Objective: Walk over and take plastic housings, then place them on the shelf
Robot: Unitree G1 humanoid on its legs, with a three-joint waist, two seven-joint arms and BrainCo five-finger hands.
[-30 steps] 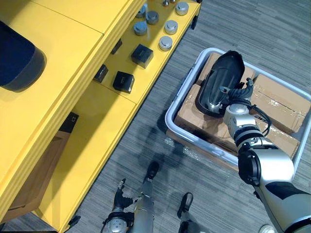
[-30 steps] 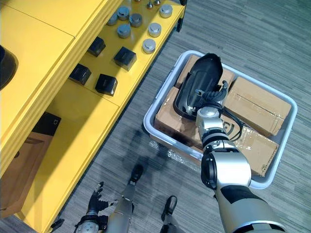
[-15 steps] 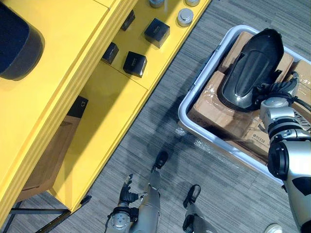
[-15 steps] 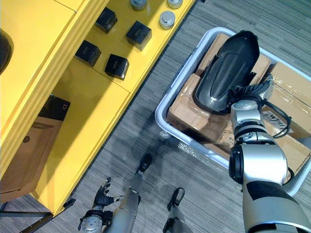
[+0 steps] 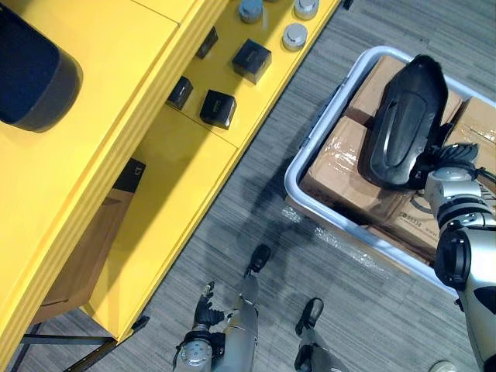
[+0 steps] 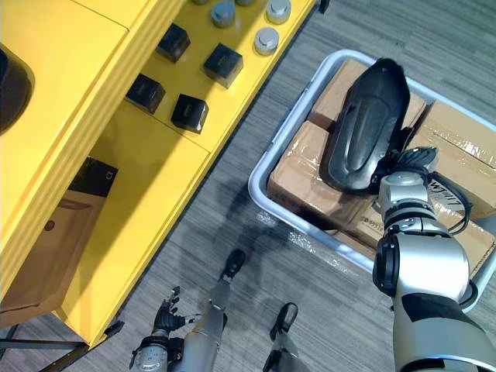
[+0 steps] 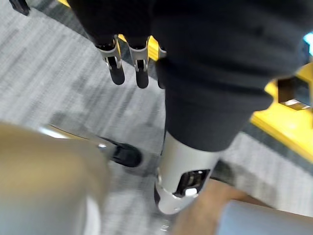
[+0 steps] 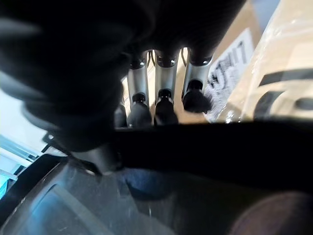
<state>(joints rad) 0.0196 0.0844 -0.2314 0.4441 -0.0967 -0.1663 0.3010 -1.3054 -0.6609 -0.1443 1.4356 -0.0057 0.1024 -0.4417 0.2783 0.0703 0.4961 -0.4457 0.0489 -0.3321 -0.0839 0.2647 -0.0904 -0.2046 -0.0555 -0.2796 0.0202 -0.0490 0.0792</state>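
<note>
Black plastic first: in the left eye view the plastic housing (image 5: 399, 116) stands at 2 o'clock, over the cardboard boxes (image 5: 337, 167) inside the white bin (image 5: 293, 184). The right hand (image 5: 448, 155) is at its 5 o'clock end. Half a second ago the housing lay more slantwise across the boxes. Now its long axis runs nearer 12 to 6, so we judge the housing has been turned but has not left the bin. The yellow shelf (image 5: 186, 155) fills 9 to 11 o'clock and carries black blocks (image 5: 218, 108) and silver cylinders (image 5: 294, 35), well apart from the bin. The left hand (image 5: 203, 306) hangs at 6 o'clock.

The right eye view gives the same layout. The right hand's dark fingers are hooked on the housing's lower rim.

The left wrist view adds what the head views cannot: the left hand's fingers (image 7: 116, 61) hang straight and loose over the grey floor (image 7: 49, 73), holding nothing.

The right wrist view shows the grasp up close. The fingers (image 8: 166, 98) reach down behind the housing's dark rim, with a printed, wrapped box beyond them. We read the hand as still closing on the housing, though the thumb is hidden.
</note>
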